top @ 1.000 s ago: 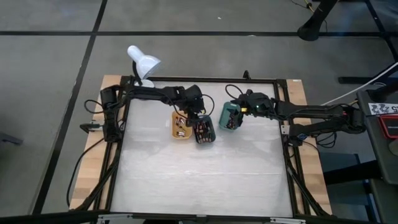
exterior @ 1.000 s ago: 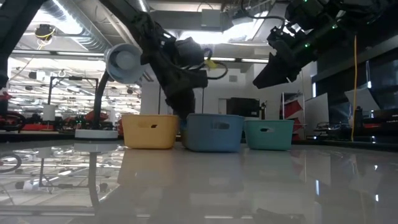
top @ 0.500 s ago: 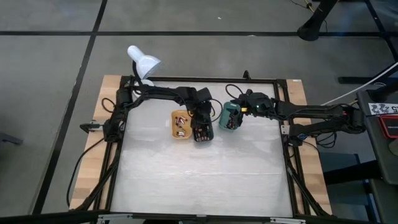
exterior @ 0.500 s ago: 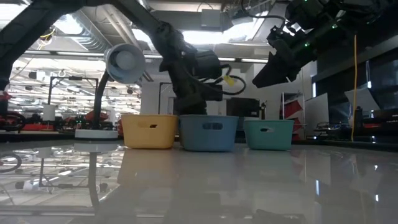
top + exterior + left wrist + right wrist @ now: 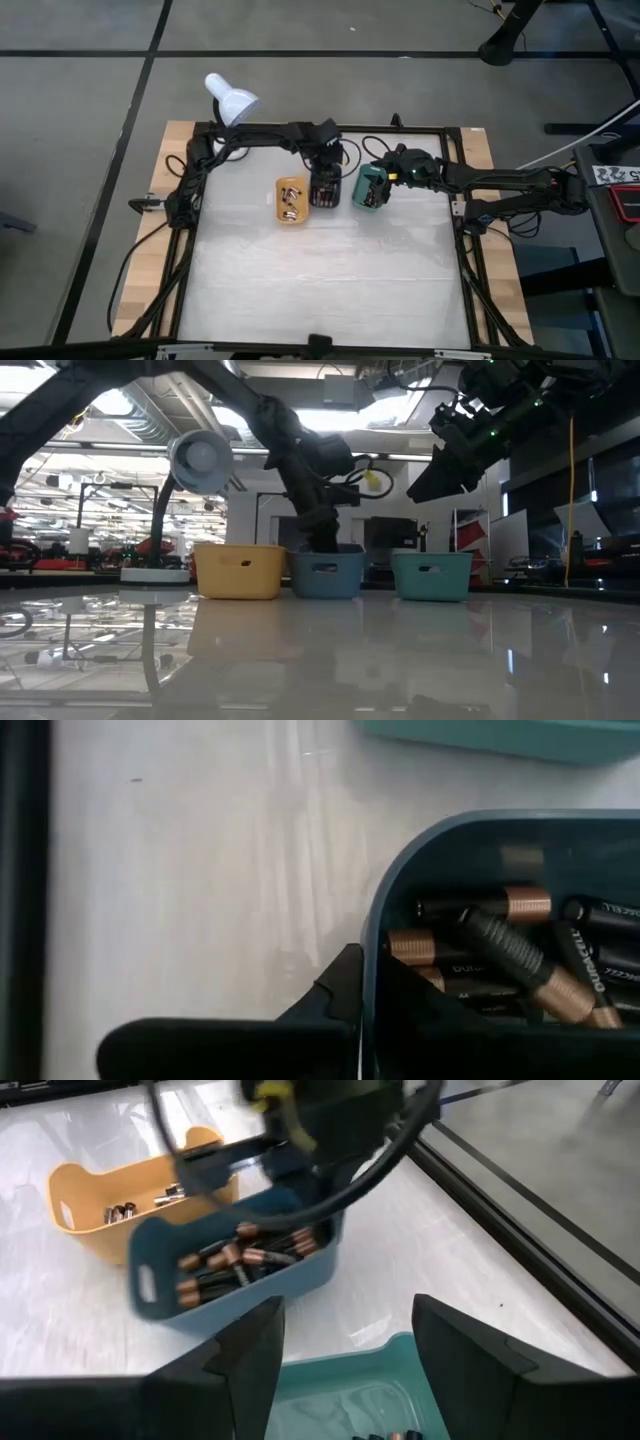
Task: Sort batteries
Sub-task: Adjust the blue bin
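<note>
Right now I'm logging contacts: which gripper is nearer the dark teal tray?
Left. The left gripper is clamped on the dark teal tray wall; the right gripper hovers over the green tray.

Open tabletop (image 5: 320, 280) ahead; trays (image 5: 291, 200) and lamp (image 5: 231, 102) crowding the back.

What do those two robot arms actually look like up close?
Both arms are dark, almost black, built from slim jointed segments with black cables looping alongside. The left arm carries a yellow cable near its wrist. The right arm shows small green lights on its wrist. The right gripper ends in two broad, flat black fingers; the left gripper looks equally dark and blocky.
</note>
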Robot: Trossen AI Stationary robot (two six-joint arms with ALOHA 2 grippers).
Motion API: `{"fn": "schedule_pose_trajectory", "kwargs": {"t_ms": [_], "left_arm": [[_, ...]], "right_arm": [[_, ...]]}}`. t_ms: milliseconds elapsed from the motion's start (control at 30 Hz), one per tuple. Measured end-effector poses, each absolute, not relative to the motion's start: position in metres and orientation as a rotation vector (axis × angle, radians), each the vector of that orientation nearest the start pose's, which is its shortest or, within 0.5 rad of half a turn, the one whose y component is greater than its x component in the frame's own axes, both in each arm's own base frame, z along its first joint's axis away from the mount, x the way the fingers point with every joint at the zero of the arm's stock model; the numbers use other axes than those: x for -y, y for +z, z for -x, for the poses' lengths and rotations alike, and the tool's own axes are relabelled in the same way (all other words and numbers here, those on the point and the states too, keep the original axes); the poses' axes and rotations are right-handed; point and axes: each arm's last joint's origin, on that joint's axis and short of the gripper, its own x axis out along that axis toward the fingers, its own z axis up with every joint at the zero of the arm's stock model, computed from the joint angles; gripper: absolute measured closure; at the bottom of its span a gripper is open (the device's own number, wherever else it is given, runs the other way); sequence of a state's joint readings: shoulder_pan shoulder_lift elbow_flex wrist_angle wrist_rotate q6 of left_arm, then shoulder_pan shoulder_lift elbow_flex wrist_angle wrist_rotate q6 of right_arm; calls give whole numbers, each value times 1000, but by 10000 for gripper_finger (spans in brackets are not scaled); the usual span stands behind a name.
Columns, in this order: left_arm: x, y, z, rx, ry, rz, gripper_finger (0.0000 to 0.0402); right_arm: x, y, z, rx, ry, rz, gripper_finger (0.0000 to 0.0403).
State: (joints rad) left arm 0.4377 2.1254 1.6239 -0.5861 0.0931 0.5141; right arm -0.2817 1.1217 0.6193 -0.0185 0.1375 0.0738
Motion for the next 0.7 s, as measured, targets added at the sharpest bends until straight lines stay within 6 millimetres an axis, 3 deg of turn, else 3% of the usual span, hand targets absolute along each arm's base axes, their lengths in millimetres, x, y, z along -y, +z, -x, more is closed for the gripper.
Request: {"fn": "schedule_pose_trajectory", "kwargs": {"t_ms": [333,700], "left_arm": [[-222,179,-395,-1055,102,-183,399],[-225,178,-394,-1056,115,-164,338]], "right_arm": [[69,228,-222,-506,-429,-108,182],[69,228,-222,-506,-429,-109,182]]}}
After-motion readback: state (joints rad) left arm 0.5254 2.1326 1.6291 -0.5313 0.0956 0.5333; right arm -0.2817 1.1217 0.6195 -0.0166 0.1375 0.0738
